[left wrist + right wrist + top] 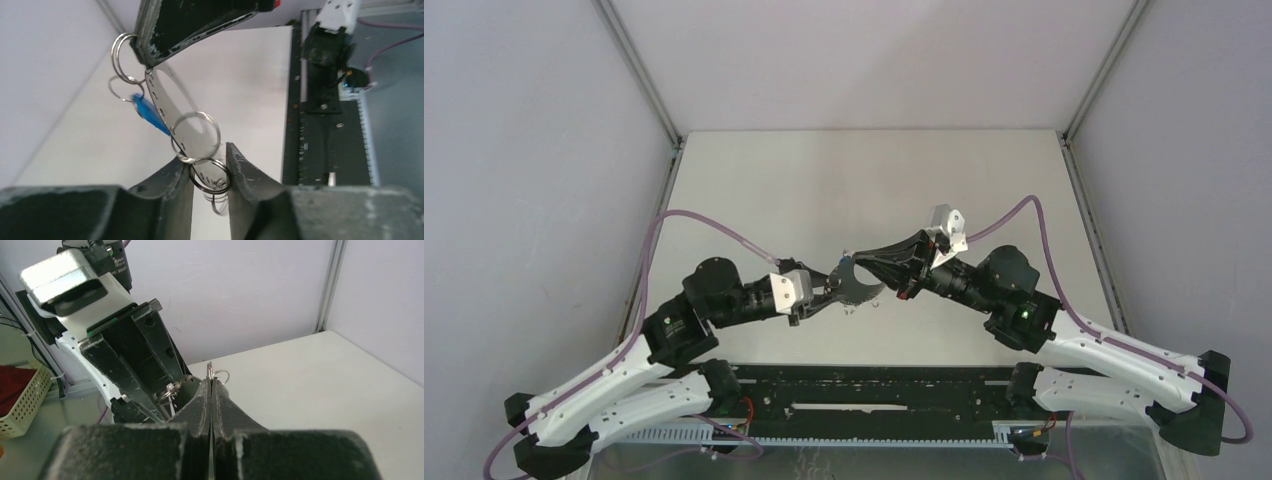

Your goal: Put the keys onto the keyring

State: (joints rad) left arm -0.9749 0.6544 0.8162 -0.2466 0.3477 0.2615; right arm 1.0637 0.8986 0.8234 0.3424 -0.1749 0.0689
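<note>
Left gripper (207, 155) jaws at bottom centre, narrowly apart around a small split ring (210, 191); can't tell if they bite yet. Keyring (162, 100) hangs mid-frame above the table (250, 90), blue key (150, 114) dangling beside it. Right gripper (210, 387) jaws together, pinching the keyring's edge. Risk: a left tug twists the keyring out of that thin pinch. Basket (22, 400) lower left: something red inside.
</note>
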